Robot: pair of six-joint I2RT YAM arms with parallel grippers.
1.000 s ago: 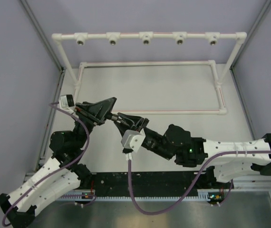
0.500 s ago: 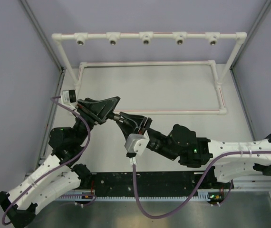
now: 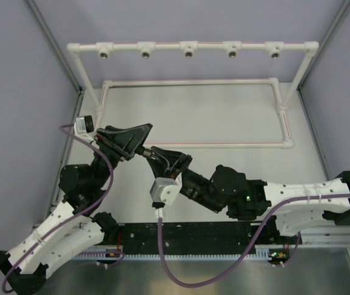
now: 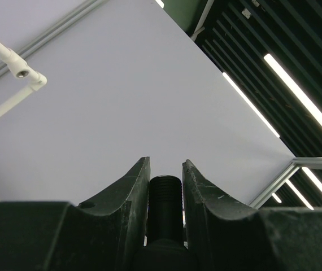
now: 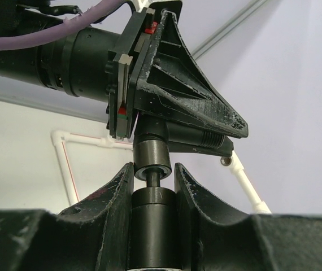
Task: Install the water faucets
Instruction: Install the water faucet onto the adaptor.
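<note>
Top view: left pincer (image 3: 139,147) and right pincer (image 3: 152,152) meet tip to tip, in the air over the worktop (image 3: 224,117). They are in front of the white pipe frame (image 3: 166,45), just outside its near floor rail and toward its left end. There is a tiny dark part between the tips, too small to make out here. The frame's five sockets on the top bar are bare.

Left wrist view: pincer is clamped on a black threaded faucet (image 4: 165,203), one finger on each side. The threaded end pokes out between the fingertips. A frame corner sits up in the far left of the view, well apart.

Right wrist view: pincer is closed on a black stubby cylinder (image 5: 152,223), held upright between both fingers. A narrower stem rises from it into a short collar under the left pincer's fingers. The faucet's threaded end sticks out sideways there, to the right. Cannot tell whether cylinder and threaded piece are one part or two. A frame rail shows behind, lower left.
</note>
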